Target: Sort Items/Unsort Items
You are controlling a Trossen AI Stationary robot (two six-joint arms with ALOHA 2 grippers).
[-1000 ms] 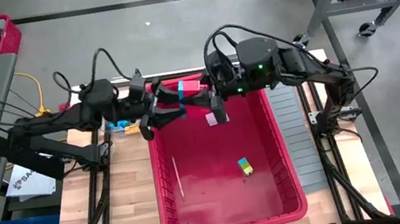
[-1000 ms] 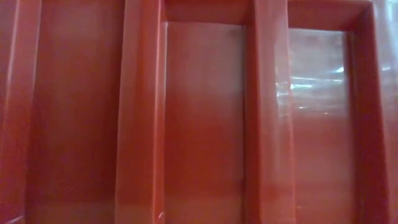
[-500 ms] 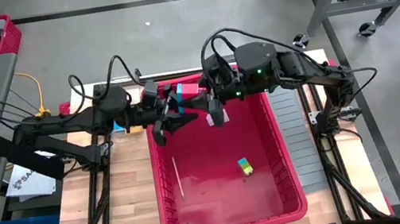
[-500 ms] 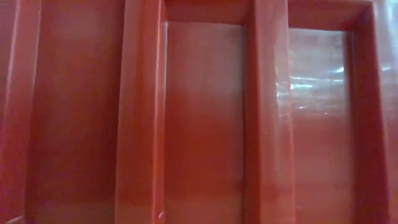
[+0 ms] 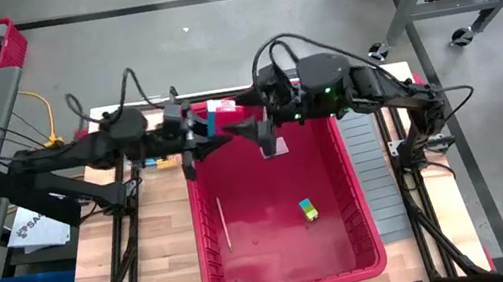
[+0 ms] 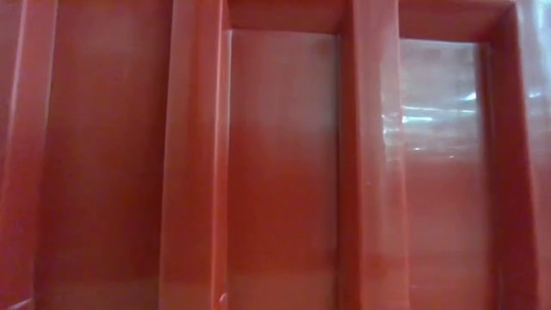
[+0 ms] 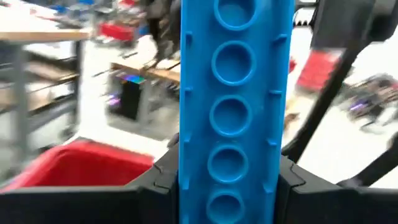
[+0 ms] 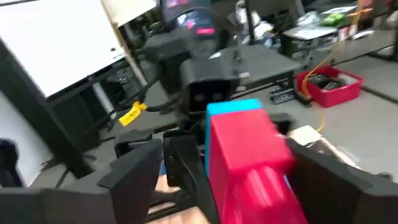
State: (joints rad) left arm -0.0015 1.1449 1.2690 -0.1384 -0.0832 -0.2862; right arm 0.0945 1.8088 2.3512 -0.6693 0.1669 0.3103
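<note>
Jaws of left gripper (image 5: 206, 135) clamped on blue block (image 7: 233, 112); right gripper (image 5: 247, 127) jaws spread wide, nothing gripped.
Both grippers are met tip to tip above the far rim of the red bin (image 5: 205, 260). The block's long axis is upright, across the line from the left fingers to the right gripper, between whose fingers a red block (image 8: 249, 155) at its side is framed. Green-yellow piece (image 5: 309, 210) and thin stick (image 5: 223, 223) are left on the bin floor.

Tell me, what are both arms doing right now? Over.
Left gripper shut on blue brick. Right gripper open around red block at its side. Both above red bin's far rim.
</note>
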